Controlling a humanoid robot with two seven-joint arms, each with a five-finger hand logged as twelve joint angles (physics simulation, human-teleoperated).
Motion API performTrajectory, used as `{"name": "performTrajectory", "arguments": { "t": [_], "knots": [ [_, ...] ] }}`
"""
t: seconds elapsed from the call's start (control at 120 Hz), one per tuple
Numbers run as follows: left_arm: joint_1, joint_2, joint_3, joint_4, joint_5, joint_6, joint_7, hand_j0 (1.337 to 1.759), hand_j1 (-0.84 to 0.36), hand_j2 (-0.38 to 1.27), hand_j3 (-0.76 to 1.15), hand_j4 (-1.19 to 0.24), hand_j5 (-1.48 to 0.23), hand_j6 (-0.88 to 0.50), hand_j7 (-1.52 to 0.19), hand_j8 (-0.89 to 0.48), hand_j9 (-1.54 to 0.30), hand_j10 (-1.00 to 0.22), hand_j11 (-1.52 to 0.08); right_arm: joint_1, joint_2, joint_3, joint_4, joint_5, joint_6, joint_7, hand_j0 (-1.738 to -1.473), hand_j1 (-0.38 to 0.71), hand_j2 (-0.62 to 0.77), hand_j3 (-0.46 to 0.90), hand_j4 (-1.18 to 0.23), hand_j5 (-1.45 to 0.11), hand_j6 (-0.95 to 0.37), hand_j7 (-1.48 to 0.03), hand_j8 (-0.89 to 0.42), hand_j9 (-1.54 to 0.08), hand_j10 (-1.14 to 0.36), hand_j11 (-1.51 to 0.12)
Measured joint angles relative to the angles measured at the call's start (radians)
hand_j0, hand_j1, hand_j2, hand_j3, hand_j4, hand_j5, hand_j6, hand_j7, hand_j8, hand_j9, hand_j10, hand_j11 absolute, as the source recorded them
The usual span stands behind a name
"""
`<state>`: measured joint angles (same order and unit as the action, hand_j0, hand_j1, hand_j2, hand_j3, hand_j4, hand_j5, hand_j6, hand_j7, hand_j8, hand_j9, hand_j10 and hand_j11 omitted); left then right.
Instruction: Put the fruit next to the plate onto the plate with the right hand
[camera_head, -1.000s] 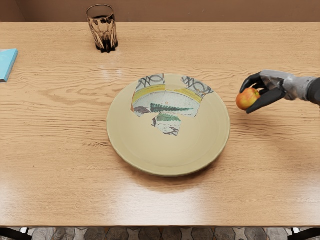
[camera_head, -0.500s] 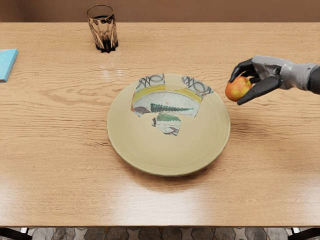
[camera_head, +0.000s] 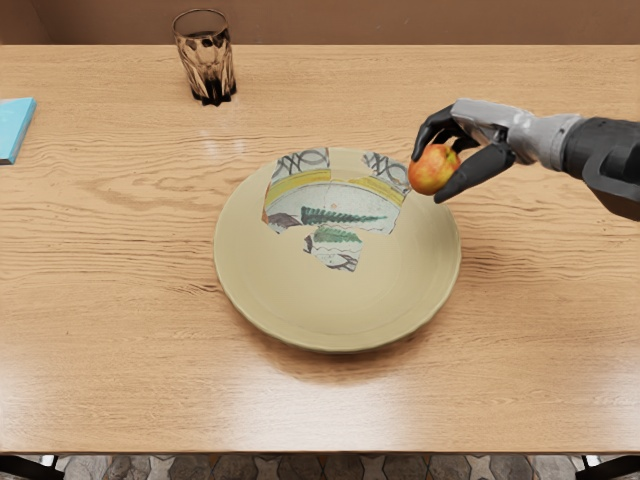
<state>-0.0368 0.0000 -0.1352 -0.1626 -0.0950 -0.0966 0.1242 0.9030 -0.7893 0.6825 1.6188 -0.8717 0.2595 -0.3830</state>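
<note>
A small red and yellow apple (camera_head: 433, 168) hangs in the air above the far right rim of the plate. My right hand (camera_head: 448, 155) is shut on the apple, dark fingers curled over its top and a thumb under its right side; the arm enters from the right edge. The plate (camera_head: 290, 300) is wide, pale yellow-green, with a broken patterned patch in its far half, and lies in the middle of the wooden table. The left arm does not show.
A brown drinking glass (camera_head: 206, 55) stands at the far left of the table. A light blue flat object (camera_head: 14, 127) lies at the left edge. The table's front edge runs along the bottom of the view.
The right hand has carried the apple leftward and slightly upward, from beside the plate's right side to above its far right rim. More of the forearm shows now.
</note>
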Motion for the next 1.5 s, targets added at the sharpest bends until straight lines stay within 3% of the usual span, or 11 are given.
{"name": "performTrajectory", "arguments": {
  "t": [0.308,0.708,1.05,1.5],
  "knots": [
    [0.0,0.0,0.0,0.0,0.0,0.0,0.0,1.658,0.35,0.0,0.0,0.0,0.0,0.0,0.0,0.0,0.0,0.0,0.0,0.1,0.116,-0.13,0.0,-0.094,-0.002,-0.053,-1.652,0.29,0.27,0.0,-0.67,-1.03,-0.37,-0.96,-0.34,-1.02,-0.6,-1.0],
    [0.0,0.0,0.0,0.0,0.0,0.0,0.0,1.658,0.35,0.0,0.0,0.0,0.0,0.0,0.0,0.0,0.0,0.0,0.0,0.153,0.261,-0.209,-0.02,-0.188,-0.006,-0.141,-1.652,0.28,0.25,0.0,-0.68,-1.01,-0.38,-0.95,-0.35,-1.02,-0.61,-1.0],
    [0.0,0.0,0.0,0.0,0.0,0.0,0.0,1.658,0.35,0.0,0.0,0.0,0.0,0.0,0.0,0.0,0.0,0.0,0.0,0.167,0.32,-0.271,-0.046,-0.232,-0.034,-0.169,-1.652,0.27,0.25,0.0,-0.68,-1.01,-0.38,-0.95,-0.35,-1.02,-0.61,-1.0],
    [0.0,0.0,0.0,0.0,0.0,0.0,0.0,1.658,0.35,0.0,0.0,0.0,0.0,0.0,0.0,0.0,0.0,0.0,0.0,0.169,0.377,-0.316,-0.089,-0.254,-0.055,-0.179,-1.652,0.26,0.23,0.0,-0.7,-0.97,-0.4,-0.92,-0.37,-0.99,-0.63,-0.96]
  ]
}}
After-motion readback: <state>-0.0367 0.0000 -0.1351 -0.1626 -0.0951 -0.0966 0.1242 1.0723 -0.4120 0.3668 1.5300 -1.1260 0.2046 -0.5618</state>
